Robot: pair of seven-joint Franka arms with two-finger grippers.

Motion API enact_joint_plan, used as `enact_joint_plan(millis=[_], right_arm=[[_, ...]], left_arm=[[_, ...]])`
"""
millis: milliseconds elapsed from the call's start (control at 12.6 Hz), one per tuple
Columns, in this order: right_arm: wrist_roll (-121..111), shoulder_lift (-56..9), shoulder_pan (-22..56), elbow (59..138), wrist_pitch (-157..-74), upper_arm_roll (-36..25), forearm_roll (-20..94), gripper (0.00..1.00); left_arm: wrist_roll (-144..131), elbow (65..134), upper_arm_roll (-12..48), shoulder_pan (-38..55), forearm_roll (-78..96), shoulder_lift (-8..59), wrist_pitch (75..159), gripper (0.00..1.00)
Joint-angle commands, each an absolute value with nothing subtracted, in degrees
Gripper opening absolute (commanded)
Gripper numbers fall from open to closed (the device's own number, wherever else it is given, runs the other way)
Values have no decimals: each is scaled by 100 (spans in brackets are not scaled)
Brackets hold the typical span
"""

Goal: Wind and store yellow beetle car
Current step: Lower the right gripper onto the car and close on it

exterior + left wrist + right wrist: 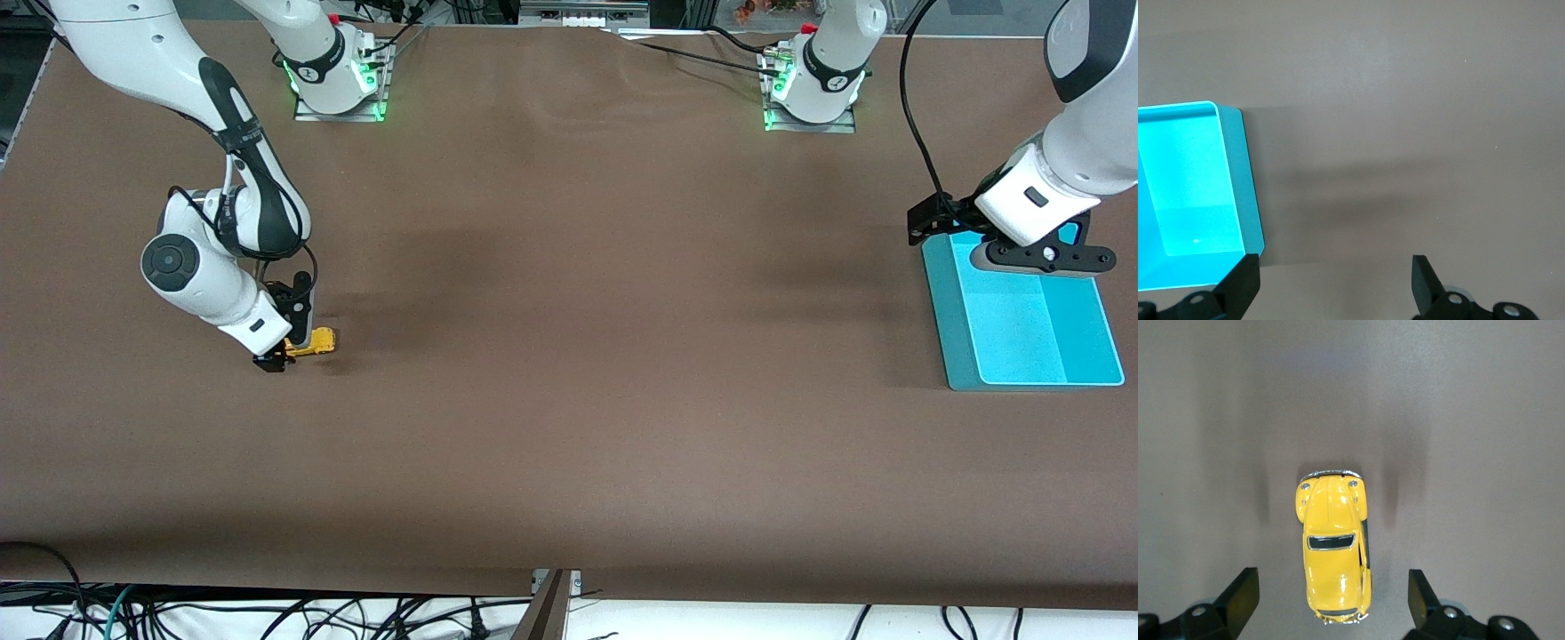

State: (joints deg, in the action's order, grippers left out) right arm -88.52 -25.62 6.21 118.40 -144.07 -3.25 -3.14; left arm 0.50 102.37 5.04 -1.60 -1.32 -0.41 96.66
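The yellow beetle car stands on its wheels on the brown table toward the right arm's end. My right gripper is low over it and open. One end of the car lies between the two fingers, with a gap on each side and no contact. My left gripper hangs open and empty over the edge of the turquoise tray at the left arm's end of the table.
The turquoise tray holds nothing that I can see. The brown table top stretches bare between the car and the tray. The arm bases stand along the table's edge farthest from the front camera.
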Motion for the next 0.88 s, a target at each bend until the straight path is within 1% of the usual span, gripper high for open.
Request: enact_joint_plan(millis=[0,159,239,318,398,795], right_arm=[[-9244,-2663,545,11909,-14668,-281,-54,98],[-9587,-2750,536,11900,-14765,-281,245,92],[-9641,-2751,545,11900,-14766,-290,298,86],[-9642,-2751,545,11892,-14766,-290,299,76],[-9633,-2751,554,11883,-14766,-281,299,69],[-9642,-2716,554,11856,-14713,-281,299,69]], left_arm=[[185,10415,536,-246,0,-211,9765,100],[185,10415,536,-246,0,-211,9765,100],[185,10424,536,-246,0,-211,9765,100],[185,10441,536,-246,0,-220,9773,100],[185,10450,536,-246,0,-228,9765,100],[185,10468,536,-255,79,-246,9765,100]])
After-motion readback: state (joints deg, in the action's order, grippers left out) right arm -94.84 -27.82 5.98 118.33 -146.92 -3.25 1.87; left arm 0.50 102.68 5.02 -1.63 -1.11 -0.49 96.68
